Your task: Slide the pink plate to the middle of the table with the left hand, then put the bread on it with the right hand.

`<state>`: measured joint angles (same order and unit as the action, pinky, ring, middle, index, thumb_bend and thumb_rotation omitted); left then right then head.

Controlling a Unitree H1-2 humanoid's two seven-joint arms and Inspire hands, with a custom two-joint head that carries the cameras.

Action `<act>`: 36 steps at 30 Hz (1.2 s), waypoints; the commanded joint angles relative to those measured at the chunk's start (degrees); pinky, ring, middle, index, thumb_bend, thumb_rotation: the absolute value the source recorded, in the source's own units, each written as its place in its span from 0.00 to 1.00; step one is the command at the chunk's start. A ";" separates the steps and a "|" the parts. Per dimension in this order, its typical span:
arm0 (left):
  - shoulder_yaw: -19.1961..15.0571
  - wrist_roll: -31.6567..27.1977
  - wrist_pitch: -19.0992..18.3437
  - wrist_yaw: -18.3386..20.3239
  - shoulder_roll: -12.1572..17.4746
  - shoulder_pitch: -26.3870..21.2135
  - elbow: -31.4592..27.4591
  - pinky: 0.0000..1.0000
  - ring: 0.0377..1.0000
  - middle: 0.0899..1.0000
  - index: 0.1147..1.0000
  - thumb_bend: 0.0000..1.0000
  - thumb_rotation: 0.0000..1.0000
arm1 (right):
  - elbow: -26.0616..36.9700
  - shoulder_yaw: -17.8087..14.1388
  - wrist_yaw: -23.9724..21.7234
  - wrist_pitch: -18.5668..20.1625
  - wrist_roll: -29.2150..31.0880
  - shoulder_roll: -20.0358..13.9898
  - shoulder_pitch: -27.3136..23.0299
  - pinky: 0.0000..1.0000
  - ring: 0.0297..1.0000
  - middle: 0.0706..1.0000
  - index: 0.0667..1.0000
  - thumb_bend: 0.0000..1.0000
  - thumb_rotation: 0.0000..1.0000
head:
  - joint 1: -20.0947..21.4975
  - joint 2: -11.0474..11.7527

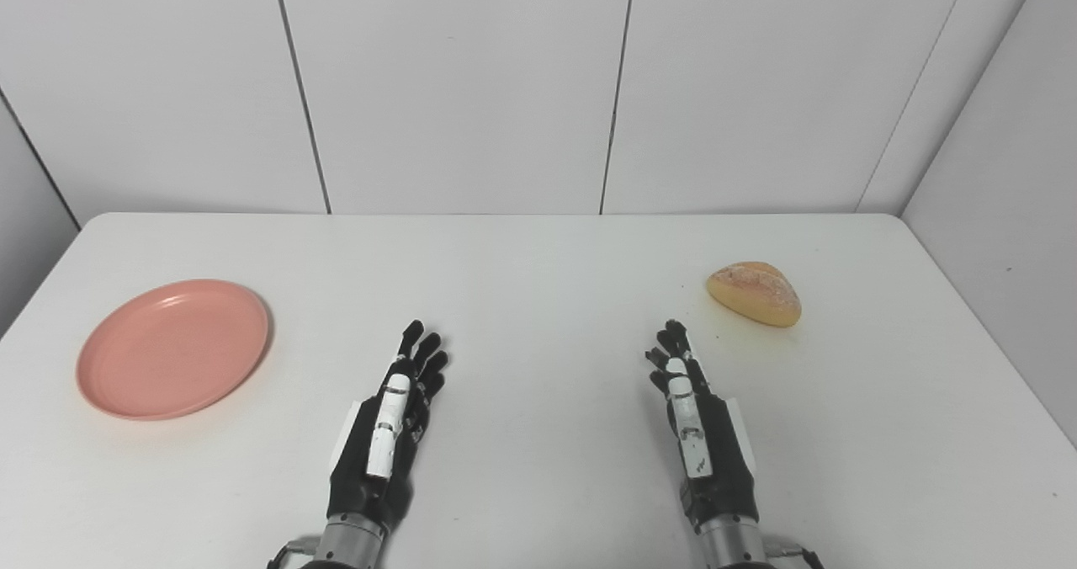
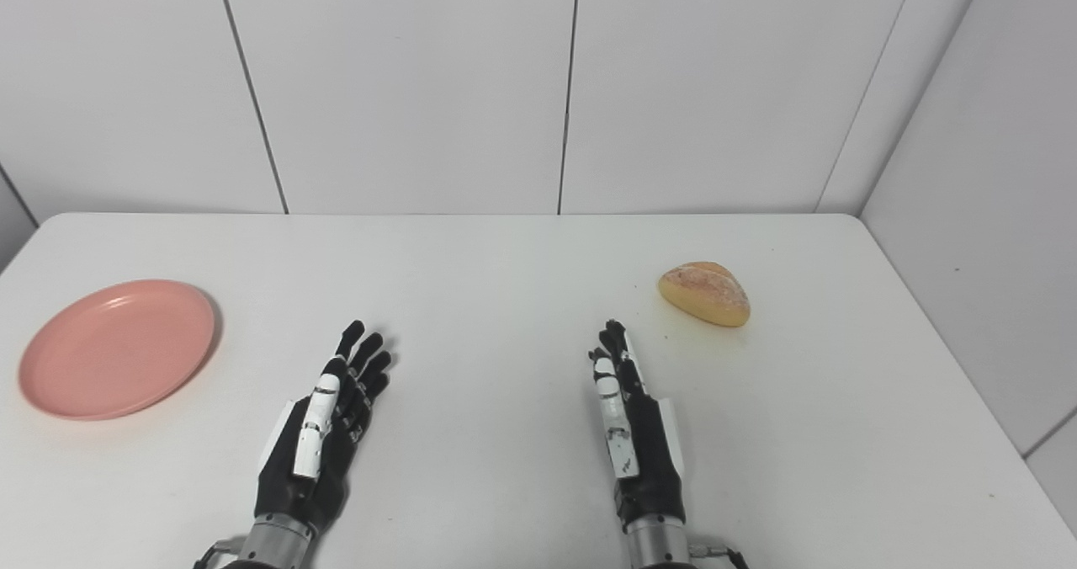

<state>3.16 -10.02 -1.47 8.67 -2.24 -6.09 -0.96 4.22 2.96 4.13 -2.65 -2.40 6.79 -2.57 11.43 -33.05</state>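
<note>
Well left of the empty, outstretched left hand lies the pink plate.

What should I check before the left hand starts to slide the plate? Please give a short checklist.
1. Left hand open and holding nothing: ok.
2. Right hand open, apart from the bread: ok.
3. Plate flat, with nothing on it: ok.
4. Table bare between plate and middle: ok.
5. Bread outside the sliding path, on the right side: ok.
6. Plate grips the table or slides easily: cannot tell.
</note>
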 commanded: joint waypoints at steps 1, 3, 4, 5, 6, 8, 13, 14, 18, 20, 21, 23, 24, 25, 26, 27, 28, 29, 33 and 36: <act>0.18 0.03 -0.46 -0.34 -0.64 0.41 1.01 0.99 0.97 0.97 0.96 0.40 1.00 | 1.71 0.05 -0.57 -0.31 0.30 -0.26 -0.63 0.96 0.94 0.96 0.96 0.27 1.00 | -0.23 -0.10; 0.18 0.02 -0.35 -0.31 -0.66 0.42 1.08 0.99 0.96 0.97 0.96 0.40 1.00 | 1.76 0.04 -0.63 -0.19 0.43 -0.30 -0.59 0.96 0.94 0.96 0.96 0.27 1.00 | -0.38 -0.14; 0.19 0.03 -0.31 -0.30 -0.66 0.43 1.09 0.99 0.96 0.97 0.96 0.40 1.00 | 1.76 0.03 -0.68 -0.13 0.54 -0.30 -0.58 0.97 0.94 0.96 0.96 0.27 1.00 | -0.38 -0.14; 0.22 0.00 -0.47 -0.28 -0.66 0.45 0.97 0.99 0.96 0.97 0.96 0.40 1.00 | 1.79 0.03 -0.64 -0.15 0.53 -0.29 -0.57 0.97 0.95 0.96 0.97 0.27 1.00 | -0.38 -0.14; 0.24 -0.02 -0.60 -0.27 -0.67 0.46 0.87 1.00 0.97 0.97 0.96 0.40 1.00 | 1.80 0.04 -0.61 -0.18 0.50 -0.28 -0.56 0.96 0.94 0.96 0.96 0.27 1.00 | -0.38 -0.14; 0.32 0.04 -0.75 -0.21 -0.59 0.43 0.81 1.00 0.97 0.97 0.97 0.40 1.00 | 1.71 0.08 -0.57 -0.40 0.32 -0.36 -0.60 0.96 0.94 0.96 0.97 0.27 1.00 | -0.49 -0.18; 0.39 0.14 -0.69 -0.16 -0.55 0.38 0.96 1.00 0.97 0.98 0.97 0.40 1.00 | 1.60 0.06 -0.62 -0.52 0.40 -0.44 -0.65 0.95 0.94 0.96 0.97 0.26 1.00 | -0.52 -0.12; 0.43 0.20 -0.66 -0.14 -0.53 0.37 0.97 1.00 0.97 0.98 0.97 0.40 1.00 | 1.58 0.07 -0.60 -0.60 0.36 -0.46 -0.66 0.95 0.94 0.96 0.96 0.26 1.00 | -0.52 -0.12; 0.53 0.29 -0.38 -0.02 -0.47 0.31 1.12 1.00 0.98 0.98 0.98 0.40 1.00 | 1.75 0.08 -0.43 -0.40 0.13 -0.48 -0.63 0.94 0.94 0.95 0.96 0.26 1.00 | -0.60 -0.13; 0.58 0.37 -0.35 -0.04 -0.48 0.34 1.09 1.00 0.98 0.98 0.98 0.41 1.00 | 1.74 0.05 -0.55 -0.42 0.47 -0.48 -0.62 0.95 0.94 0.96 0.96 0.26 1.00 | -0.64 -0.10; 0.62 0.43 -0.39 -0.07 -0.47 0.36 1.04 1.00 0.98 0.98 0.98 0.41 1.00 | 1.71 0.08 -0.54 -0.55 0.40 -0.51 -0.63 0.95 0.94 0.96 0.96 0.26 1.00 | -0.71 -0.09; 0.67 0.43 -0.44 -0.04 -0.46 0.38 0.98 1.00 0.98 0.98 0.98 0.41 1.00 | 1.78 0.19 -0.45 -0.65 -0.06 -0.63 -0.61 0.94 0.94 0.95 0.96 0.26 1.00 | -0.77 -0.10; 0.69 0.40 -0.45 -0.03 -0.45 0.39 0.97 1.00 0.98 0.98 0.98 0.41 1.00 | 1.84 0.22 -0.45 -0.61 -0.18 -0.67 -0.59 0.94 0.94 0.96 0.96 0.27 1.00 | -0.77 -0.10; 0.71 0.37 -0.52 -0.08 -0.48 0.42 0.92 1.00 0.98 0.98 0.98 0.41 1.00 | 1.94 0.18 -0.48 -0.47 -0.02 -0.62 -0.55 0.94 0.94 0.96 0.96 0.27 1.00 | -0.88 -0.06; 0.73 0.36 -0.56 -0.13 -0.51 0.46 0.89 1.00 0.98 0.98 0.98 0.41 1.00 | 2.01 0.14 -0.50 -0.38 0.14 -0.59 -0.51 0.94 0.94 0.96 0.96 0.27 1.00 | -1.12 0.01; 0.75 0.37 -0.63 -0.23 -0.59 0.51 0.88 1.00 0.98 0.98 0.98 0.41 1.00 | 2.03 0.11 -0.47 -0.41 0.10 -0.62 -0.45 0.94 0.94 0.96 0.96 0.27 1.00 | -1.70 0.16; 0.76 0.38 -0.67 -0.30 -0.65 0.55 0.88 1.00 0.97 0.98 0.98 0.41 1.00 | 2.04 0.10 -0.45 -0.43 0.04 -0.66 -0.40 0.94 0.94 0.96 0.96 0.27 1.00 | -1.70 0.16; 0.83 0.45 -0.66 -0.38 -0.75 0.60 0.83 1.00 0.97 0.98 0.97 0.40 1.00 | 2.10 0.11 -0.49 -0.45 -0.09 -0.83 -0.37 0.94 0.94 0.96 0.96 0.28 1.00 | -2.90 0.57; 1.53 1.43 0.07 -0.89 -1.40 0.82 1.36 1.00 0.97 0.97 0.97 0.40 1.00 | 2.09 -0.22 -0.75 -1.19 0.09 -1.75 -0.11 0.94 0.94 0.96 0.97 0.29 1.00 | -7.99 1.83; 2.29 2.37 0.81 -1.32 -2.13 0.94 2.11 1.00 0.96 0.97 0.96 0.41 1.00 | 1.87 -0.60 -1.19 -2.26 0.70 -2.77 0.19 0.93 0.93 0.96 0.97 0.29 1.00 | -10.17 2.45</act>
<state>4.77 -8.27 -1.06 7.54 -3.21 -6.08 -0.49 4.42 2.69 3.41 -2.72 -2.21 4.53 -2.14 1.33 -30.59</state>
